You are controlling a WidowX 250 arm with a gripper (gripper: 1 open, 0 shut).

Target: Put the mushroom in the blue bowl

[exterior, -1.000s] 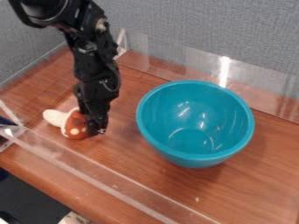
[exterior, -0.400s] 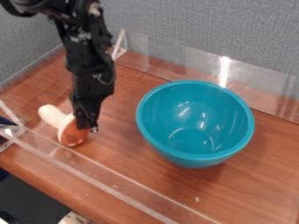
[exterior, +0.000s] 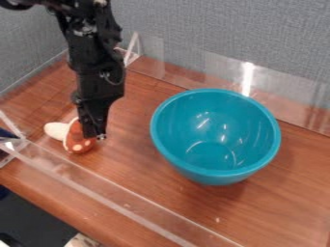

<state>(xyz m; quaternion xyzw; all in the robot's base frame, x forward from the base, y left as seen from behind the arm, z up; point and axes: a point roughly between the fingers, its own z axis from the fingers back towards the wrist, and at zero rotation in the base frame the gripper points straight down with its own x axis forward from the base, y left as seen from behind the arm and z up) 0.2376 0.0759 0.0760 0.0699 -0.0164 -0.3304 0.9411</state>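
Note:
The mushroom (exterior: 72, 138) lies tilted on the wooden table (exterior: 142, 183) at the left, with its cream stem pointing left and its orange-red cap toward the front. My gripper (exterior: 92, 135) points straight down, and its dark fingertips are right at the cap's right side. Whether the fingers pinch the cap or only touch it is not visible. The blue bowl (exterior: 215, 135) stands upright and empty to the right of the gripper, about a hand's width away.
A clear acrylic wall (exterior: 245, 75) runs along the back of the table, and a clear rail (exterior: 91, 183) runs along the front edge. A grey fabric panel stands behind it all.
The arm has risen a little and shifted slightly left. The mushroom has stayed in nearly the same spot, its cap turned a bit toward the fingertips.

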